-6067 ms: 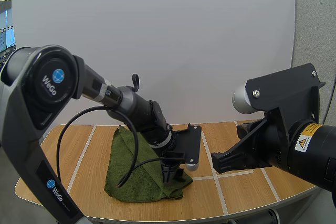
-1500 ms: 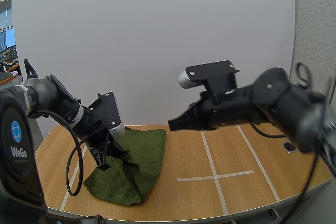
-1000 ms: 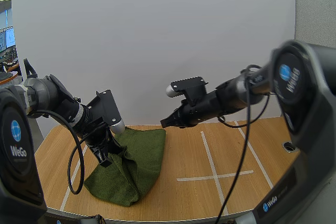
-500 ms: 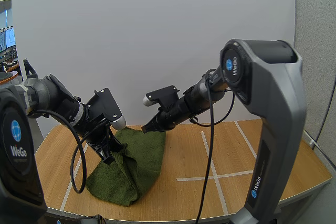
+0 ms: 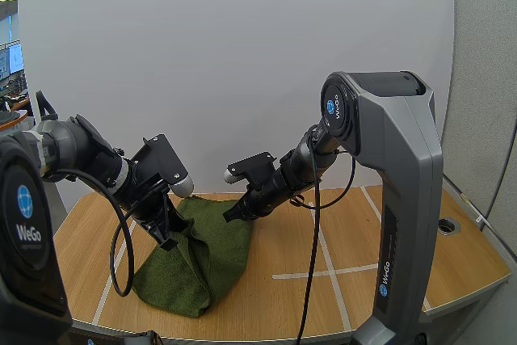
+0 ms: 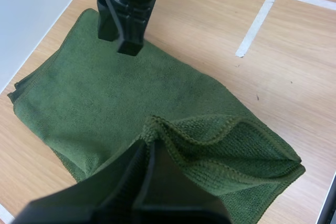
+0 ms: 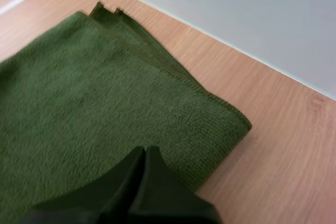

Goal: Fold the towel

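High view: towel runs near-L to far-R.

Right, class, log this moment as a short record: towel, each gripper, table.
towel: green, partly folded, one fold raised off the table
left gripper: shut on the raised fold at the towel's left side
right gripper: shut on nothing, tip over the towel near its far right corner
table: wooden, marked with white tape lines
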{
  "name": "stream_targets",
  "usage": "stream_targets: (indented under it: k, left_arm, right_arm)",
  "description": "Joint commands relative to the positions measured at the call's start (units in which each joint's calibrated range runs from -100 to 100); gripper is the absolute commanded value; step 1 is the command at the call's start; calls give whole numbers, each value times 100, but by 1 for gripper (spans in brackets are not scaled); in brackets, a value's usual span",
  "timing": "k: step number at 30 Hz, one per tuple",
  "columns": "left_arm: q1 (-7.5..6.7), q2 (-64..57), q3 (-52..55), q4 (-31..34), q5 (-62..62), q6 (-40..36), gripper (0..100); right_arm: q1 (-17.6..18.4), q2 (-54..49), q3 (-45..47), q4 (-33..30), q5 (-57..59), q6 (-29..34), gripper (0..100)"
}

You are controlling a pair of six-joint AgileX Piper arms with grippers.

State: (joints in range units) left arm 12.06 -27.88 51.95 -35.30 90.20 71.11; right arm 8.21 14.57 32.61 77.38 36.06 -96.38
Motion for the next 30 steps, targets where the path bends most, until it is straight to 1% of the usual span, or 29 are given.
stream_targets:
  k: [1, 5, 12, 17, 23, 30]
  left_arm:
    - [12, -14, 17, -113, -98, -13, 0]
    - [12, -14, 17, -52, -96, -13, 0]
    - [12, -14, 17, 674, -229, -213, 0]
    - [12, -14, 17, 878, -229, -283, 0]
    - [12, -14, 329, 1528, -768, -482, 0]
    - [20, -14, 714, 1723, -1154, -503, 0]
  right_arm:
    - [4, 226, -43, 1046, -59, -362, 0]
    - [4, 468, -43, 1030, -59, -362, 0]
    - [4, 521, -43, 1021, -40, -362, 0]
    - [4, 521, -43, 1042, -40, -362, 0]
    - [4, 521, -43, 1065, -40, -362, 0]
    - [4, 521, -43, 1065, -40, -362, 0]
